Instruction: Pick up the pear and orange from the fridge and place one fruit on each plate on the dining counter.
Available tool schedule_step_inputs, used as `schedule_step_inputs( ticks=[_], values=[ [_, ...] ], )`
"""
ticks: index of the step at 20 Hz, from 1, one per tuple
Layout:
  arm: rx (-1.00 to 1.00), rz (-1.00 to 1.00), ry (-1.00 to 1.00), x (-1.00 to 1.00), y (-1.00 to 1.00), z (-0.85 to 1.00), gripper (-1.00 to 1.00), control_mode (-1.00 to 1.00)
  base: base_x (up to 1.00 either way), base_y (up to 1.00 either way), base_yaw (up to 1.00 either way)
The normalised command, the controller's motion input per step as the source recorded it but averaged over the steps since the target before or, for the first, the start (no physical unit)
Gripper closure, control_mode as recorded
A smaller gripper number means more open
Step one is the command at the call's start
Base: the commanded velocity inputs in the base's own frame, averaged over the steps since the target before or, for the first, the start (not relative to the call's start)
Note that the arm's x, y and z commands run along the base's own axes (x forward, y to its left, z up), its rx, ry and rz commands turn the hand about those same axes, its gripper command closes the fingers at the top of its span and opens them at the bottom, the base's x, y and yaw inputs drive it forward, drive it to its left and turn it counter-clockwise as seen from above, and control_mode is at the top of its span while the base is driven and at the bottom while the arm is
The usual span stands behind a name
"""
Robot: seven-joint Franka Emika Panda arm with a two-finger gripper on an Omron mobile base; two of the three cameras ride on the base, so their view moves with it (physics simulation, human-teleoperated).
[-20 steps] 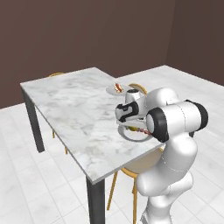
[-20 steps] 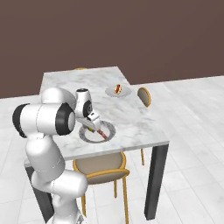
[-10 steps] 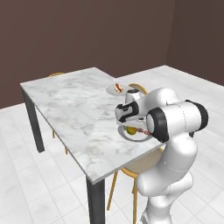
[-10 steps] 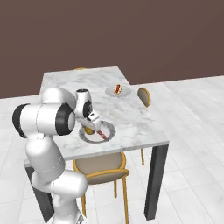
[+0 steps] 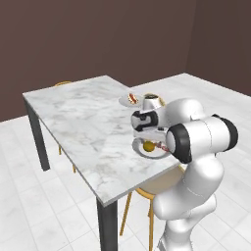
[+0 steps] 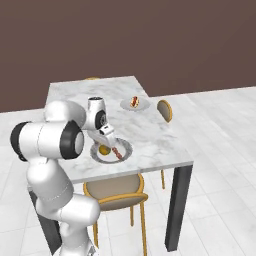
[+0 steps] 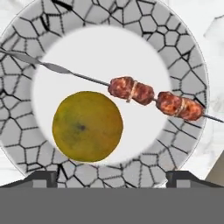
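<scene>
1. The pincer [image 7: 112, 175] has just sprung apart, leaving the orange [image 7: 87, 126] resting on the near plate [image 7: 183, 57] beside the skewer [image 7: 151, 97]; one fruit appears delivered.
2. From the base, the far plate [image 6: 142, 106] on the desk [image 6: 150, 135] carries just its red-and-yellow food; the hand camera misses it.

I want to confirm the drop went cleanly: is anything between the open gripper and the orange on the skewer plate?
Nothing visible does. The orange rests on the plate beside the skewer, and the gripper hangs open directly above it.
</scene>
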Motion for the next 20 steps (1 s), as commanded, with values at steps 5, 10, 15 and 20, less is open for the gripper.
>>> schedule_step_inputs(
  ticks=[5,10,15,20],
  values=[
    [0.0,0.0,0.0,-0.51,0.0,0.69,-1.0,-1.0,0.0,0.0,0.0],
    [0.0,0.0,0.04,-0.94,0.0,0.49,-1.0,-1.0,0.0,0.0,0.0],
    [0.0,0.0,0.03,-1.0,0.0,0.4,-1.0,-1.0,0.0,0.0,0.0],
    [0.01,0.11,-0.06,-1.0,0.0,0.41,-1.0,-1.0,0.0,0.0,0.0]
  ],
)
